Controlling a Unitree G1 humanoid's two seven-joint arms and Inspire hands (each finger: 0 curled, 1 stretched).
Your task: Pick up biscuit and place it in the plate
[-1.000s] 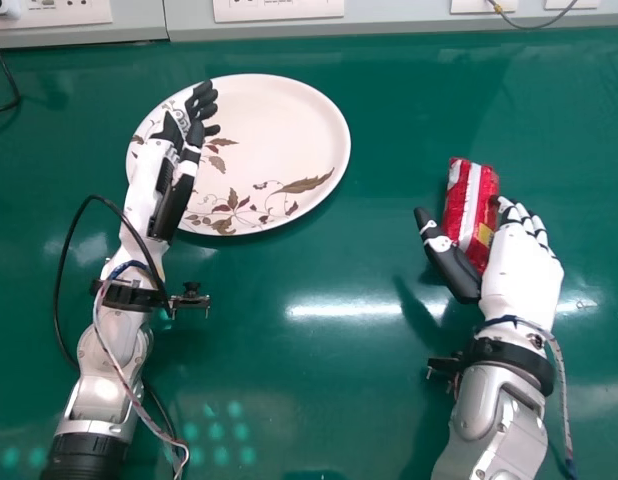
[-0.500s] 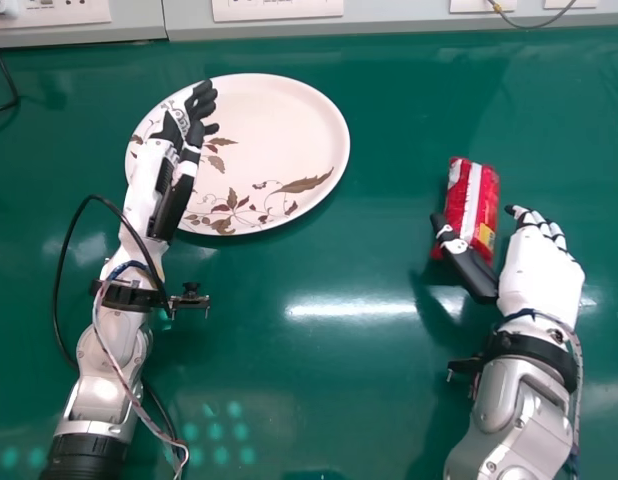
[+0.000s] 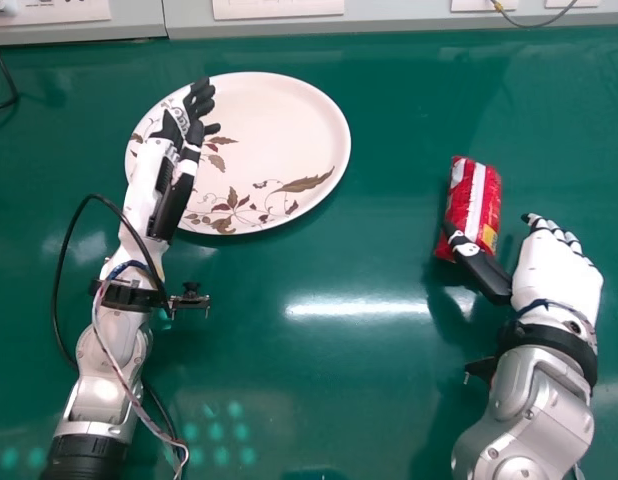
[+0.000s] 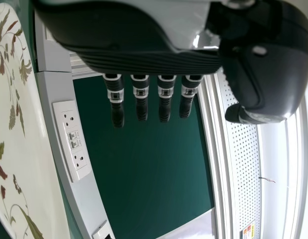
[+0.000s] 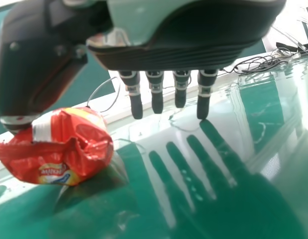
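Okay so, left hand [image 3: 199, 100] idle over plate [image 3: 279, 130], fingers straight. Biscuit [image 3: 476, 192] still on table [image 3: 339, 370], right side. Right hand [image 3: 554, 272] just slid right and nearer, spread wide, thumb by biscuit; grasp probably needs realigning.

Green tbl [image 3: 319, 400] w/ bright glare [image 3: 359, 310], white sockets [image 3: 277, 8] on gray strip [image 3: 399, 14] behind.

Head view peers down and forward; close-in left wrist view shares its eleven-o'clock plate [image 3: 279, 125], low right wrist view its three-o'clock packet [image 3: 474, 200].
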